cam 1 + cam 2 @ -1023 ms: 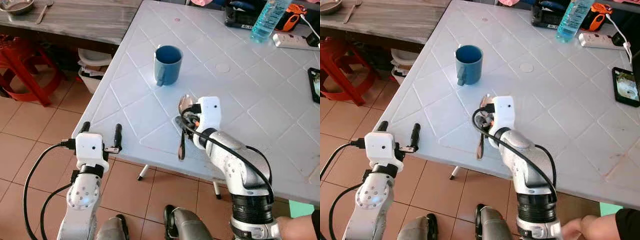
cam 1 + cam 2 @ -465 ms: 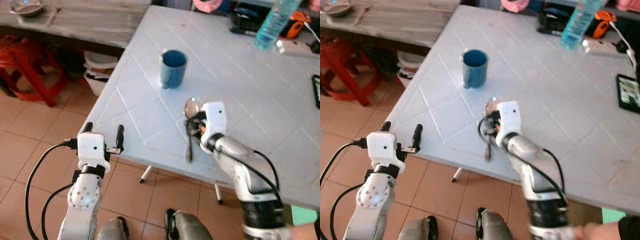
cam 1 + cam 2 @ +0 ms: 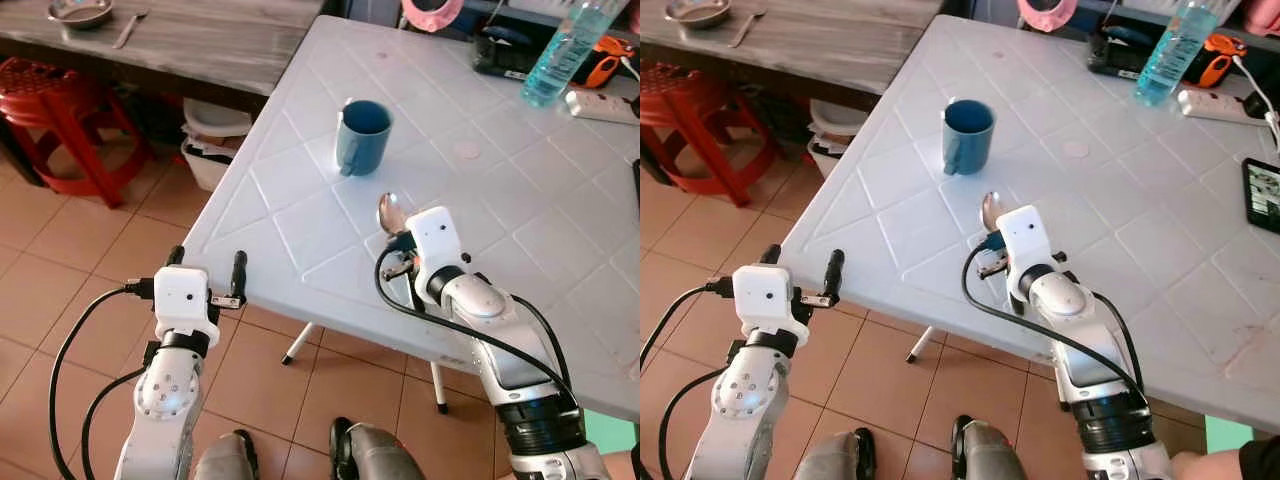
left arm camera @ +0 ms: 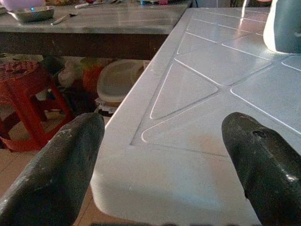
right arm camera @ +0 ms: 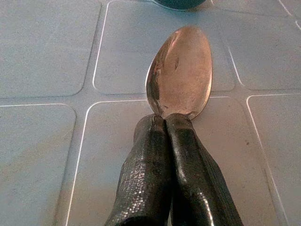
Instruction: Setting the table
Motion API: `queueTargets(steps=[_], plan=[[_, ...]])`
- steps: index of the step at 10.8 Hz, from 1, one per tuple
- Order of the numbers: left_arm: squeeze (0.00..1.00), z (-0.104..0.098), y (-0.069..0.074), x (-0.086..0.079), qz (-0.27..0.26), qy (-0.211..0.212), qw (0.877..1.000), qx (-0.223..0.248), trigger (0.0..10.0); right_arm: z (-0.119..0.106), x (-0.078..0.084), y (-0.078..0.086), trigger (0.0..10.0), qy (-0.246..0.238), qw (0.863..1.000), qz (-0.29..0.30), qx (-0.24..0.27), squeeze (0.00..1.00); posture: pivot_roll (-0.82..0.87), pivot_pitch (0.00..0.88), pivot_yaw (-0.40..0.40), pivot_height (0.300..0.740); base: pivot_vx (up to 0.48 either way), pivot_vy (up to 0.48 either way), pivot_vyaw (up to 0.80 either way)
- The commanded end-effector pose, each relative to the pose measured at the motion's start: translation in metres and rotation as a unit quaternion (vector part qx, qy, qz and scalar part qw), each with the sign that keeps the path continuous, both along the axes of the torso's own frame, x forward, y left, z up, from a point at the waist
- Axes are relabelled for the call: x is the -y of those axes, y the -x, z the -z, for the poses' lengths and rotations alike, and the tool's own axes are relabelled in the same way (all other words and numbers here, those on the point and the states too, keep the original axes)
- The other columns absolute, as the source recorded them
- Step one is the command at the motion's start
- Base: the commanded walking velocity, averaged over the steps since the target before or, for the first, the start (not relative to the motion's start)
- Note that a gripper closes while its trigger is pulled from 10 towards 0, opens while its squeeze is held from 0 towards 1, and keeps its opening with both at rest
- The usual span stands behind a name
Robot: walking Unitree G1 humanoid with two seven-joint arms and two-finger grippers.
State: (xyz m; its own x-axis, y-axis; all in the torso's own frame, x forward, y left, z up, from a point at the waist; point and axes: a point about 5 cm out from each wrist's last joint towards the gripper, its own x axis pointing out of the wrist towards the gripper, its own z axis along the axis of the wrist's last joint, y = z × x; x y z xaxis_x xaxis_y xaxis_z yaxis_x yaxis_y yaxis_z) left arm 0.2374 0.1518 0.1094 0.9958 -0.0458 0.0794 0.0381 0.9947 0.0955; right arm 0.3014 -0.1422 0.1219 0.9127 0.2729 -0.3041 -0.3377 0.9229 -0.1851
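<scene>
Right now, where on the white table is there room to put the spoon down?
Bare white table lies between the blue ceramic mug and the near edge, left of the right gripper holding the metal spoon. The far right corner is crowded with a water bottle.

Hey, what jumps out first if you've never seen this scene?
The right tool, shut on a spoon, holds it low over the white table near the front edge. Just beyond stands a blue mug. The left tool hovers open off the table's near corner.
</scene>
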Motion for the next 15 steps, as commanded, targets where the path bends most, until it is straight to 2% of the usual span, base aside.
queueTargets(steps=[1,2,4,8,11,12,13,14,15], plan=[[0.0,0.001,0.001,0.001,0.008,-0.002,1.0,-0.006,10.0,0.041,0.016,0.013,8.7,0.005,0.995,0.049,-0.083,0.0,-0.02,0.239,-0.018,0.74,0.0,0.0,0.0],[0.0,0.001,0.001,0.001,0.008,-0.002,1.0,-0.006,10.0,0.032,0.013,0.01,10.0,-0.054,0.995,0.067,-0.054,1.0,-0.02,0.24,-0.017,0.74,0.0,0.0,0.0],[0.0,0.001,0.001,0.001,0.01,-0.004,1.0,-0.005,10.0,0.015,0.009,0.007,10.0,-0.094,0.992,0.082,0.016,1.0,-0.02,0.241,-0.012,0.74,0.0,0.0,0.0],[0.0,0.0,-0.001,0.001,0.016,-0.007,1.0,-0.005,10.0,0.009,0.004,0.006,10.0,-0.116,0.99,0.077,0.027,1.0,-0.02,0.244,-0.003,0.74,0.0,0.0,0.0],[0.0,0.0,-0.001,0.001,0.017,-0.007,1.0,-0.004,10.0,-0.011,-0.007,0.005,10.0,-0.119,0.989,0.048,0.076,1.0,-0.02,0.247,-0.001,0.74,0.0,0.0,0.0],[0.0,-0.001,-0.001,0.001,0.018,-0.007,1.0,-0.004,10.0,-0.012,-0.01,0.006,10.0,-0.12,0.989,0.04,0.074,0.25,-0.02,0.246,0.001,0.74,0.0,0.0,0.0],[0.0,-0.001,-0.001,0.001,0.018,-0.008,1.0,-0.004,10.0,-0.003,-0.01,0.007,10.0,-0.109,0.992,0.043,0.048,0.0,-0.02,0.247,0.001,0.74,0.0,0.0,0.0],[0.0,-0.001,-0.002,0.001,0.019,-0.008,1.0,-0.004,10.0,0.013,-0.002,0.01,2.2,-0.09,0.993,0.075,0.004,0.0,-0.02,0.248,-0.002,0.74,0.0,0.0,0.0],[0.0,0.0,-0.001,0.0,0.018,-0.009,1.0,-0.006,10.0,0.021,0.002,0.014,0.0,-0.09,0.992,0.089,-0.024,0.0,-0.02,0.249,-0.002,0.74,0.0,0.0,0.0]])
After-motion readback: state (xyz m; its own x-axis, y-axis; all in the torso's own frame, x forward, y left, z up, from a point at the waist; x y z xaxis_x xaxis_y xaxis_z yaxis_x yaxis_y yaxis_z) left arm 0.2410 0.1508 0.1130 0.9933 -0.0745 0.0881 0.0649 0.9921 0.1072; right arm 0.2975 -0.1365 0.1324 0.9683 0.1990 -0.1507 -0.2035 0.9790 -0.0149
